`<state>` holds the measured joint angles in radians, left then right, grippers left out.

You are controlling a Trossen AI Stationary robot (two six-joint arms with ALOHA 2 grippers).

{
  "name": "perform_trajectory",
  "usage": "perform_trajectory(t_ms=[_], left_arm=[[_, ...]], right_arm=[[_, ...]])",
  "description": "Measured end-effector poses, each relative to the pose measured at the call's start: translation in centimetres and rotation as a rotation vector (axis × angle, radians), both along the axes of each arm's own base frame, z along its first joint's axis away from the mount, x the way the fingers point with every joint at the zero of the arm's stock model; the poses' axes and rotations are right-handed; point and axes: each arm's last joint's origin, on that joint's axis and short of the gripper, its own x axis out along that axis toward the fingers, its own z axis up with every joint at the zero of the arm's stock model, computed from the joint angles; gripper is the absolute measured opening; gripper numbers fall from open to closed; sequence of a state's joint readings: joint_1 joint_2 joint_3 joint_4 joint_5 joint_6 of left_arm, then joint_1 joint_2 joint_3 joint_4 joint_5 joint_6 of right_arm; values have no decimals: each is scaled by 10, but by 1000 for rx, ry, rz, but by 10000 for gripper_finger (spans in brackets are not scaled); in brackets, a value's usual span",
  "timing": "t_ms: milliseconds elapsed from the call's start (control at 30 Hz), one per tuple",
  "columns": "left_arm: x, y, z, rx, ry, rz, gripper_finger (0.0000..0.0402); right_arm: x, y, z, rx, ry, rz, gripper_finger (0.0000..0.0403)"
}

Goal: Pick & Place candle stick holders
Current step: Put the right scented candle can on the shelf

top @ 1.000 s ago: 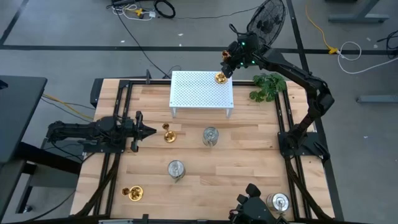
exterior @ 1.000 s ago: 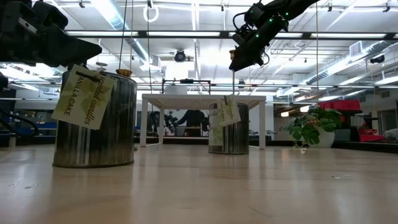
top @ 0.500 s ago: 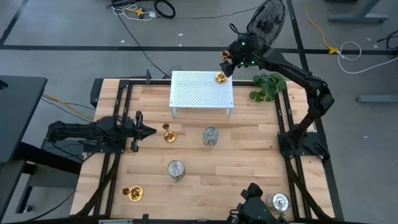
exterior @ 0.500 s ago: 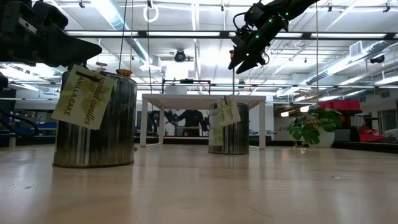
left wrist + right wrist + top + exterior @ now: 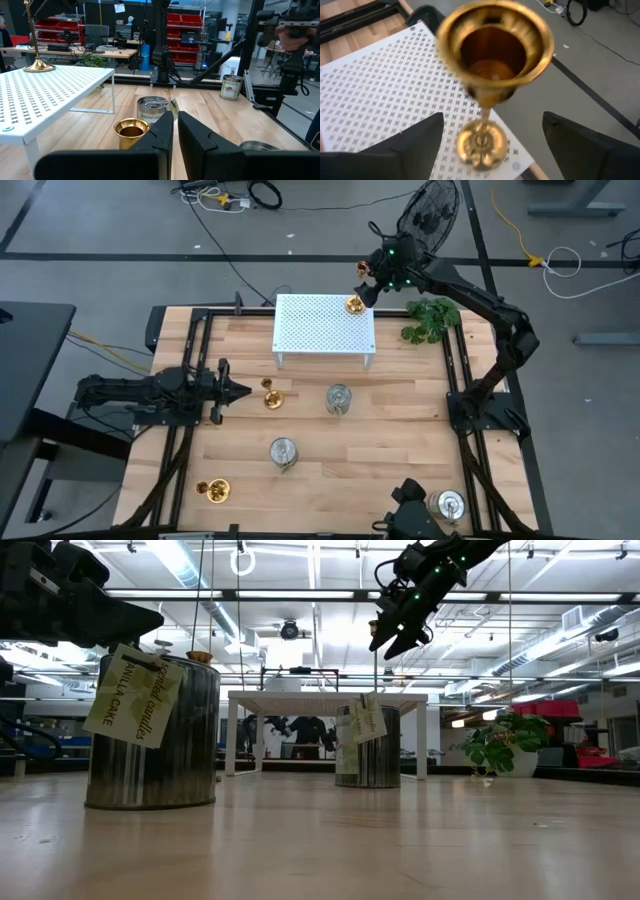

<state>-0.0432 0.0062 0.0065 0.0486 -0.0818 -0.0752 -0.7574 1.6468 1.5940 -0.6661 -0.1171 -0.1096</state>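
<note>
A gold candle stick holder (image 5: 492, 60) stands upright on its round base (image 5: 481, 146) at the far right corner of the white perforated rack (image 5: 320, 328). My right gripper (image 5: 368, 280) hangs open around its stem, a finger on either side, touching nothing. Two more gold holders (image 5: 271, 396) (image 5: 213, 491) and three silver can-like holders (image 5: 339, 399) (image 5: 284, 452) (image 5: 447, 505) stand on the table. My left gripper (image 5: 238, 390) waits shut at the table's left, pointing at the nearer gold holder (image 5: 131, 131).
A green leafy plant (image 5: 430, 320) sits right of the rack. Black frame rails run along the table's left and right sides. Bare wood lies between the rack and the near edge, around the cans. A fan (image 5: 430, 215) stands on the floor beyond the table.
My right gripper has opened and let go of the gold holder, which stays standing on the rack's far right corner. The gripper is still around the holder's stem.
</note>
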Motion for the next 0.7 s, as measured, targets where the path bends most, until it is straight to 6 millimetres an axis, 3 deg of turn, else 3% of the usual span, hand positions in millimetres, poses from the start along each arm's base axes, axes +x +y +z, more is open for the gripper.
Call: perform_trajectory(t_ms=[467,700], left_arm=[[0,0,0,0,0,0,32],[0,0,0,0,0,0,32]], right_arm=[[-21,43,30,-17,35,89,341],[-31,75,14,17,84,159,341]])
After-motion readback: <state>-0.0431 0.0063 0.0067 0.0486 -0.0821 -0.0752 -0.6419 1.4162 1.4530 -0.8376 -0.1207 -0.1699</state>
